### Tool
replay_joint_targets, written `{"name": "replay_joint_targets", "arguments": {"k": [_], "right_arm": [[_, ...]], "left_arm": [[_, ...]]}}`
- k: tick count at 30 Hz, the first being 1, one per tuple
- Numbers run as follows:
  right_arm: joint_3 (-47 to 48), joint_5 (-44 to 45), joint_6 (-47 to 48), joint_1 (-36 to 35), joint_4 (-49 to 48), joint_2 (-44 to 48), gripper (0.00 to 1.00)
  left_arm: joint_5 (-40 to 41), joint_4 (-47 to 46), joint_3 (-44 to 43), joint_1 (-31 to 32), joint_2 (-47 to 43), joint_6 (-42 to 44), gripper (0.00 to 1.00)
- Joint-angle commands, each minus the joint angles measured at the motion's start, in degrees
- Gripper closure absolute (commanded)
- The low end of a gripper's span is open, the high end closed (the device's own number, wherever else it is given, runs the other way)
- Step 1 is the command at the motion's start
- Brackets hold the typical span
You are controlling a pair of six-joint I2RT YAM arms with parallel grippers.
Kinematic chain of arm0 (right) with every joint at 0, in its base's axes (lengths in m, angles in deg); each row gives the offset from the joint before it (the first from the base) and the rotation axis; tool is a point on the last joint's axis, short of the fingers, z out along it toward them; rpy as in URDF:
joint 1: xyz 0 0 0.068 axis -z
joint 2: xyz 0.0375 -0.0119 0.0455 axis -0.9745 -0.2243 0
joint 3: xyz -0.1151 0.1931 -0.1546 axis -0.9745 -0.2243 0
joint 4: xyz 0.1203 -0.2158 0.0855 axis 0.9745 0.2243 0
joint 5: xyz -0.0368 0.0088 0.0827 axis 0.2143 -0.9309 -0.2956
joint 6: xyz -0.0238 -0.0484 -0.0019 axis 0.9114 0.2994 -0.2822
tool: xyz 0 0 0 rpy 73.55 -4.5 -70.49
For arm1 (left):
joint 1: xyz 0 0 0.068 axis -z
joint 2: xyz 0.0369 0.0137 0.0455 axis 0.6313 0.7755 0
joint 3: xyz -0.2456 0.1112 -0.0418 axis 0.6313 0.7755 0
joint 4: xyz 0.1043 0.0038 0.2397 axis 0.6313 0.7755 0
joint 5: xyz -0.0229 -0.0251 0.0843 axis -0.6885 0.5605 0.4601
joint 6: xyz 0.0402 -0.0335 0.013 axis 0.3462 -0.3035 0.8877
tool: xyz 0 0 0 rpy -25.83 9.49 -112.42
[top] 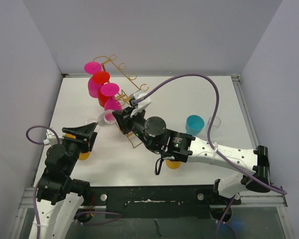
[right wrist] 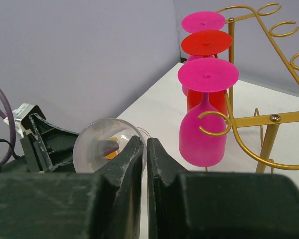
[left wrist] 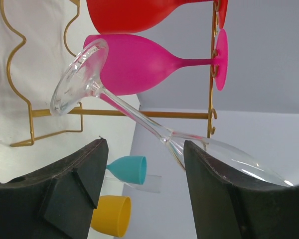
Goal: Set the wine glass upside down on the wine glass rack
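— Where is the glass, and who has it?

— The clear wine glass [right wrist: 105, 145] hangs in the air, low and left of centre in your right wrist view, right at the tips of the right gripper [right wrist: 145, 149]. Those fingers are clenched almost together. I judge they pinch the bowl's thin wall, though the contact itself is hidden. The left gripper [left wrist: 145, 149] stands part open at the stem, not yet gripping it, and the bowl lies just past one fingertip.

— Is it turned over yet?

— Not by my reading. In the left wrist view its foot [left wrist: 79, 74] points to the upper left. The pink glass [left wrist: 139, 62] and red glass [left wrist: 134, 12] hanging on the wine glass rack [right wrist: 275, 118] have their feet to the right. So you are at the hand-over step, from the right gripper to the left.

— What does the next move ask of me?

— Close the left gripper on the stem, and only then open the right. Then slide the stem into a free curled hook [right wrist: 283, 26] at the upper right, staying apart from the pink glass. Go gently: a pinch on a slick wall could slip.
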Motion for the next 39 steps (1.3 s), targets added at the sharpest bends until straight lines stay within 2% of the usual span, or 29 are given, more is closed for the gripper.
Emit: {"name": "replay_joint_targets", "arguments": {"k": [1,9,17,21,22,25,33,39], "right_arm": [[-1.06,-1.65,-1.49,-0.04,-8.58,3.47,1.00],[-3.92,-3.67,-3.76,-0.02,-12.12,5.42,1.00],[-4.29,-5.61,-3.80,-0.04,-16.18,5.38,1.00],[-4.79,-6.41,-4.09,-0.04,-17.26,5.47,1.00],[-4.98,-6.62,-4.33,-0.05,-17.31,5.48,1.00],[-5.55,-6.78,-5.03,-0.01,-16.99,5.76,1.00],[-9.21,-7.54,-6.41,-0.05,-16.44,7.65,1.00],[-13.49,-9.33,-5.85,0.03,-17.36,10.80,1.00]], "left_arm": [[1.03,-10.04,1.03,0.26,0.29,-8.89,0.40],[4.60,-13.27,1.62,0.26,-0.24,-14.34,0.41],[2.21,-11.87,2.62,0.20,0.56,-20.25,0.42],[2.50,-14.23,4.26,0.26,0.93,-23.44,0.42],[2.78,-15.67,4.73,0.26,0.93,-24.02,0.44],[3.04,-20.53,5.66,0.26,1.30,-24.95,0.60],[2.97,-25.58,4.83,0.26,2.92,-25.28,1.00],[4.47,-29.67,4.12,0.26,3.86,-22.13,1.00]]}}
